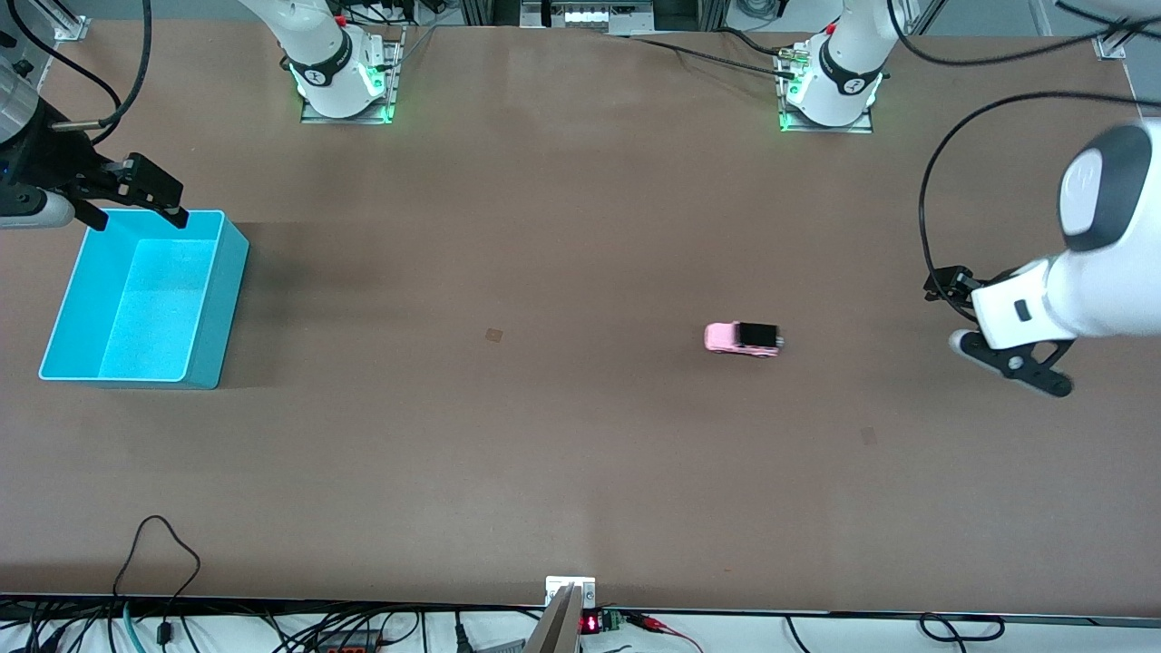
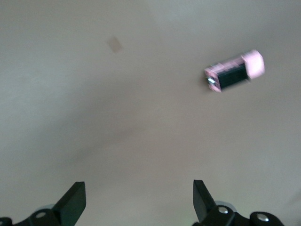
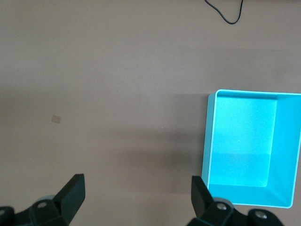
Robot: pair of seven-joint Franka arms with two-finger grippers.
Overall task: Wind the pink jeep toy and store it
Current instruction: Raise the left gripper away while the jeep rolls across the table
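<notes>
The pink jeep toy (image 1: pixel 742 339) is a tiny, boxy car with a light-pink body and a black panel covering the roof over one end. It stands upright on its wheels on the brown worktop (image 1: pixel 580 453), lying lengthwise along the table, its pink end toward the right arm's end and its black-roofed end toward the left arm's end. It sits toward the left arm's end of the table, about midway between the arm bases and the front camera's edge. Nothing touches it. In the left wrist view the jeep (image 2: pixel 234 71) shows the same pink body and dark roof, with a small pale part at its dark end.
</notes>
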